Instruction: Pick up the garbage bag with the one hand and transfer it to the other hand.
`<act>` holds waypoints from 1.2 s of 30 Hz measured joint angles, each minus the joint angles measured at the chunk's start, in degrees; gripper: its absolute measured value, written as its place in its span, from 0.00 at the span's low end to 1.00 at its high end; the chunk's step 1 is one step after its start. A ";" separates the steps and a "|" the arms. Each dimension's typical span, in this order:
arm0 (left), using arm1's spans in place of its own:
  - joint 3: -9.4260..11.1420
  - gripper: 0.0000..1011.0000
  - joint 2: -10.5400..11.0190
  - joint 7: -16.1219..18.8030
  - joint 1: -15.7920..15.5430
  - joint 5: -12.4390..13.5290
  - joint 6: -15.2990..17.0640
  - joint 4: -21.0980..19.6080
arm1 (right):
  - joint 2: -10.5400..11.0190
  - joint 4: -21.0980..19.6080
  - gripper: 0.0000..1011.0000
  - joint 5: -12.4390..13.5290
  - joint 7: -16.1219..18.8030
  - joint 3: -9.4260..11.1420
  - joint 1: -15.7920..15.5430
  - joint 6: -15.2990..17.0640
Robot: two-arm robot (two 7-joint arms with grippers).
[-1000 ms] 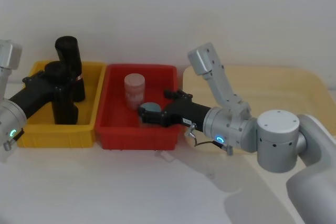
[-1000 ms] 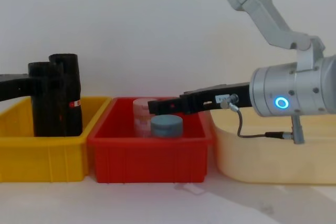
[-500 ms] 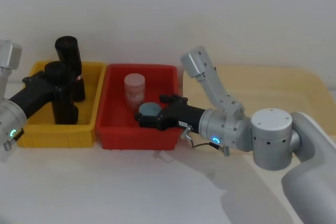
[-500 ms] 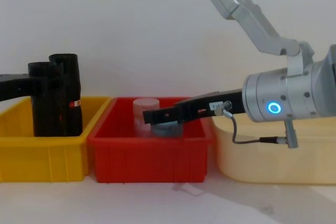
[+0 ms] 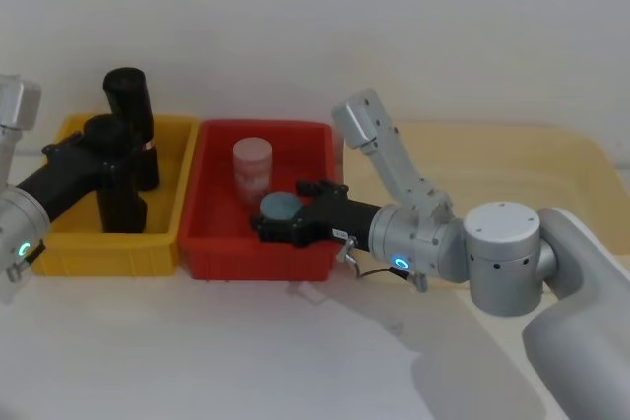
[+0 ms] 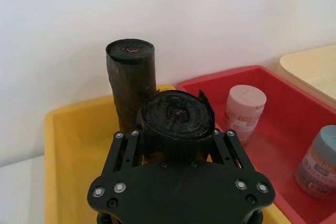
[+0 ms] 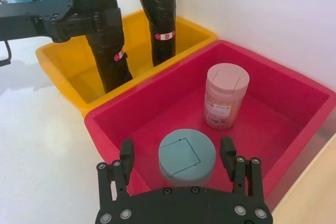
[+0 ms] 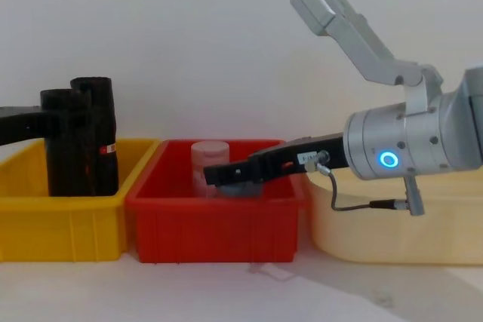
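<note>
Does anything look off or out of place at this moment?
The right gripper is down in the red bin, open astride a blue-lidded jar, away from the garbage bag that the left gripper clamps upright in the yellow bin. Nothing looks spilled or toppled.

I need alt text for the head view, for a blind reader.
The left end effector grips the garbage bag, an upright black roll in a yellow bin beside a second black roll. The right end effector reaches open into the red bin, around a blue-lidded jar; a pink jar stands behind.
</note>
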 joint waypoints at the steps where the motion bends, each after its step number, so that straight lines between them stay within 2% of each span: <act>1: 0.00 0.53 0.00 0.00 0.00 0.00 0.00 0.00 | 0.00 0.00 0.99 0.00 0.00 0.00 0.00 0.00; 36: 0.00 0.53 0.00 0.00 0.00 0.00 0.00 0.00 | 0.22 2.63 0.99 1.02 -0.62 -1.51 1.85 -0.07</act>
